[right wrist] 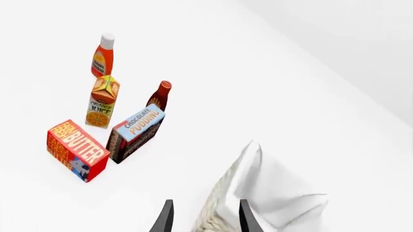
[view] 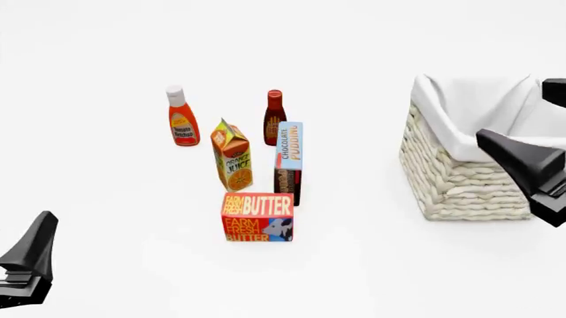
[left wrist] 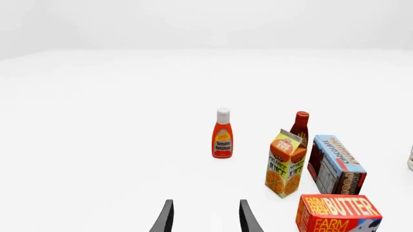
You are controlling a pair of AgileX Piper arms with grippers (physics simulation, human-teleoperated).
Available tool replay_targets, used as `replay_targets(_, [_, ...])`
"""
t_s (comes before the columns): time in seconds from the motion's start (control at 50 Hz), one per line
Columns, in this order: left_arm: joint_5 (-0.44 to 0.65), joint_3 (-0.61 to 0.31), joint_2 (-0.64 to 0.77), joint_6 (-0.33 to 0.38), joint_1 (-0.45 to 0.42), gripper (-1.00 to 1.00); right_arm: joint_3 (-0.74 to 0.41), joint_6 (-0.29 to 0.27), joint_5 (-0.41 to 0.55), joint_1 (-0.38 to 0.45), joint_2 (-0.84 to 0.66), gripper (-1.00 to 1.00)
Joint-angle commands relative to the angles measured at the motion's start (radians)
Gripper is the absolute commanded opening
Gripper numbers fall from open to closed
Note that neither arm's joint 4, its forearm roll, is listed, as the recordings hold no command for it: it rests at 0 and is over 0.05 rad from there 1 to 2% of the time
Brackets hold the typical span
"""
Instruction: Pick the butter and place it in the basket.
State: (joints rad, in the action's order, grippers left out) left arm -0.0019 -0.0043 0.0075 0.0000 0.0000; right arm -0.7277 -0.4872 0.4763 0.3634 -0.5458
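Note:
The butter [view: 256,217] is a red-and-orange box lying on the white table in front of the other groceries; it also shows in both wrist views [left wrist: 339,213] [right wrist: 76,150]. The basket [view: 455,179] is pale wicker with a white cloth lining and stands at the right. My left gripper [view: 40,232] is low at the near left, well apart from the butter, and stands open [left wrist: 205,205] with nothing between its fingers. My right gripper [view: 513,111] hovers over the basket's near right side, also open [right wrist: 205,205] and empty.
Behind the butter stand an orange juice carton [view: 232,156], a chocolate pudding box [view: 288,162], a dark red bottle [view: 274,116] and a tomato ketchup bottle [view: 181,118]. A small pale object [left wrist: 410,158] shows at the edge of the left wrist view.

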Motion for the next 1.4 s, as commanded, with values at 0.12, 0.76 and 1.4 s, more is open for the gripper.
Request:
replay_targets(0.12, [0.0,0.0,0.0,0.0,0.0,1.0,-0.088,-0.05,0.067,0.036,-0.071,1.0])
replay_targets(0.76, [0.0,0.0,0.0,0.0,0.0,1.0,-0.202,-0.127,0.111,0.123,-0.291,1.0])
replay_targets(1.4, [0.0,0.0,0.0,0.0,0.0,1.0,-0.333,-0.174,0.127,0.19,-0.502,1.0])
